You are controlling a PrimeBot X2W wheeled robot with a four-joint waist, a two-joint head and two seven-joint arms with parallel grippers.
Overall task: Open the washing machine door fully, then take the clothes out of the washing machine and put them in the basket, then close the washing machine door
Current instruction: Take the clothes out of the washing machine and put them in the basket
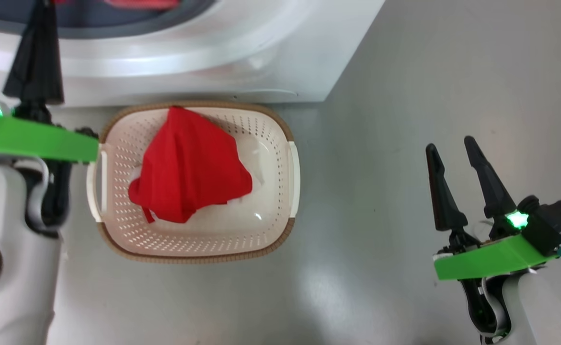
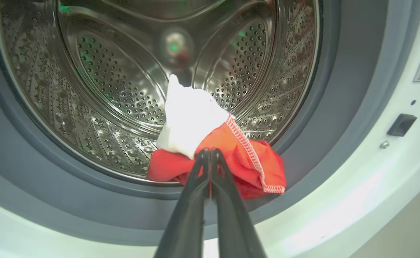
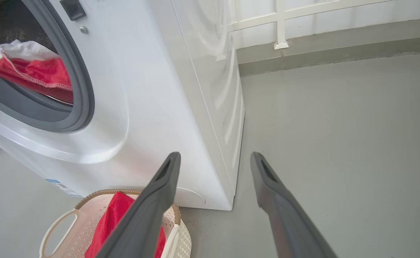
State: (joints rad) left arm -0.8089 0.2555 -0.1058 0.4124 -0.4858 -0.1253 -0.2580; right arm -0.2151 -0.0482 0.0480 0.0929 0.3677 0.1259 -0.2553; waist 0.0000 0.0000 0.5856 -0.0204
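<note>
The washing machine point(image 1: 189, 57) stands with its mouth open; the washing machine door is out of view. In the left wrist view my left gripper point(image 2: 210, 152) is shut, its tips pinching a red and white garment point(image 2: 253, 161) of the clothes that lies on the grey ring at the drum's point(image 2: 116, 79) front lip. The same garment point(image 3: 41, 71) shows in the right wrist view. Another red garment point(image 1: 189, 167) lies in the cream basket point(image 1: 270, 139) on the floor just before the machine. My right gripper point(image 1: 450, 146) hangs open and empty, well right of the basket.
The bare grey floor point(image 1: 405, 72) stretches to the right of the machine and basket. A pale wall with a white frame point(image 3: 281, 25) runs behind. A small blue label point(image 3: 52, 181) sits at the machine's base above the basket's handle point(image 3: 57, 229).
</note>
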